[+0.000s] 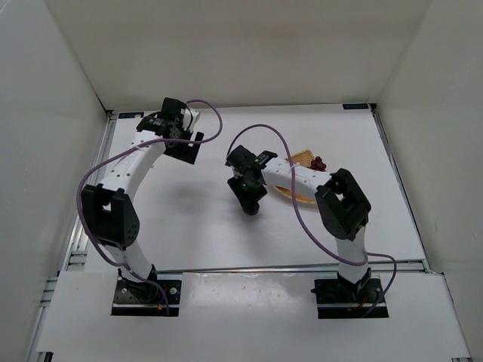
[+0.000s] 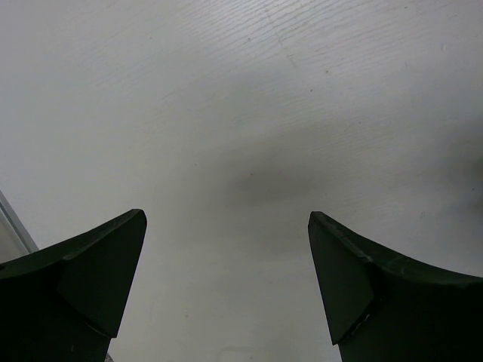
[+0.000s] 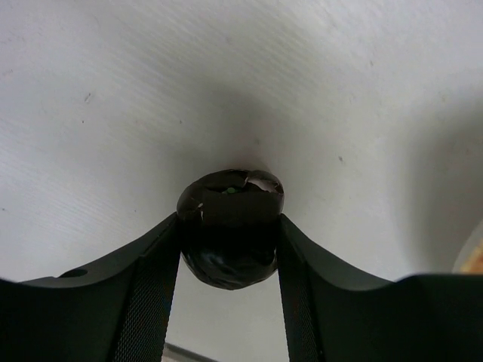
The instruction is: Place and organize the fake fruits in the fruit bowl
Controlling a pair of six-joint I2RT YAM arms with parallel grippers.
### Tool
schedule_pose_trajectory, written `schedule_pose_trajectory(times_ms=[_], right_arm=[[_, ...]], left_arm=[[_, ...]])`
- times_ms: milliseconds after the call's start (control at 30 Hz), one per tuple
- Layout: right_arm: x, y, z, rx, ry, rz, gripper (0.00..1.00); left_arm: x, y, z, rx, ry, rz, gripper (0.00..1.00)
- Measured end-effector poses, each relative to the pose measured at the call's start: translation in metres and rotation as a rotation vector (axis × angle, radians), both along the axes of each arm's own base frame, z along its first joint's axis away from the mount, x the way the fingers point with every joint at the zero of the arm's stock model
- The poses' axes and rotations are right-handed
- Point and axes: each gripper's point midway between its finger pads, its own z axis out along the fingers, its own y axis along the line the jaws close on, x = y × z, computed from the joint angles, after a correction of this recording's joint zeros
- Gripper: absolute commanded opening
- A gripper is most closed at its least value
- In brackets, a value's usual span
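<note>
white links (image 1: 132,160), purple cables (image 1: 220,121), black left gripper (image 2: 226,215), right gripper (image 3: 229,219)

You find no text, label, brand, number or sign that can be read in any view. The small dark tags (image 1: 127,114) at the far corners of the table (image 1: 196,226) are too small for you to make out.

A white table (image 1: 204,234) sits inside tall white walls (image 1: 241,45). A silver metal rail (image 1: 75,245) runs along its left side and front.
</note>
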Motion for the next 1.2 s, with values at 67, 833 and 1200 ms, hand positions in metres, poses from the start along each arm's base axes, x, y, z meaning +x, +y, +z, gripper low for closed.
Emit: schedule_pose_trajectory(times_ms=[67, 833, 1200], right_arm=[[-0.004, -0.007, 0.007, 0.004, -0.002, -0.030, 0.25], [0.047, -0.219, 0.042, -0.039, -0.163, -0.913, 0.65], [0.050, -0.224, 0.069, 0.000, -0.226, -0.936, 1.00]], left_arm=[[0.000, 0.002, 0.000, -0.001, 0.002, 0.005, 0.99], [-0.004, 0.007, 0.009, -0.002, -0.013, 0.015, 0.99], [-0.004, 0.025, 0.013, -0.002, -0.022, 0.061, 0.99]])
